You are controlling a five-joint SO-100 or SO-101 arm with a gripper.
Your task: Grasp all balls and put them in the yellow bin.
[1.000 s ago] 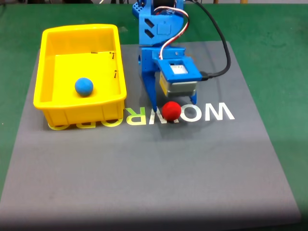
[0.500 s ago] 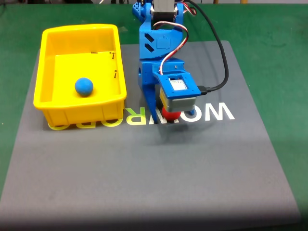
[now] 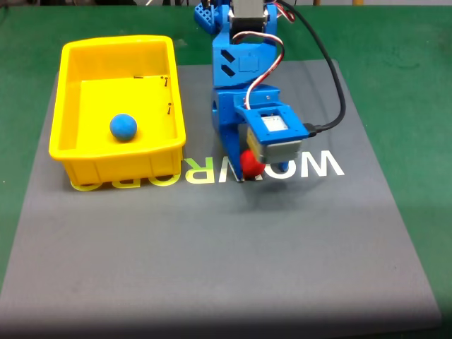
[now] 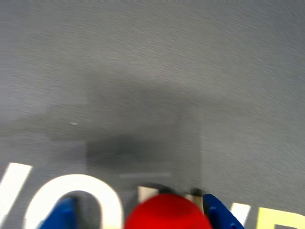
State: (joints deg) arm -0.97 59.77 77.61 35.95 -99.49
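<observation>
The red ball (image 3: 247,162) lies on the grey mat's white lettering, half hidden under the blue arm's wrist camera block. My gripper (image 3: 260,171) has come down around it. In the wrist view the red ball (image 4: 164,213) sits at the bottom edge between the two blue fingertips (image 4: 220,217). The right one is at the ball's side, while a gap separates the left one from it, so the gripper (image 4: 140,217) is open. The blue ball (image 3: 123,127) rests on the floor of the yellow bin (image 3: 116,150) at the left.
A grey mat (image 3: 212,254) with white and yellow-green letters covers a green table (image 3: 409,85). A black cable (image 3: 332,78) loops from the arm toward the right. The bin stands on the mat's left part, just left of the arm.
The arm has dropped and shifted slightly right over the red ball, which was in plain sight a second ago and is now partly covered. The bin and blue ball are unmoved.
</observation>
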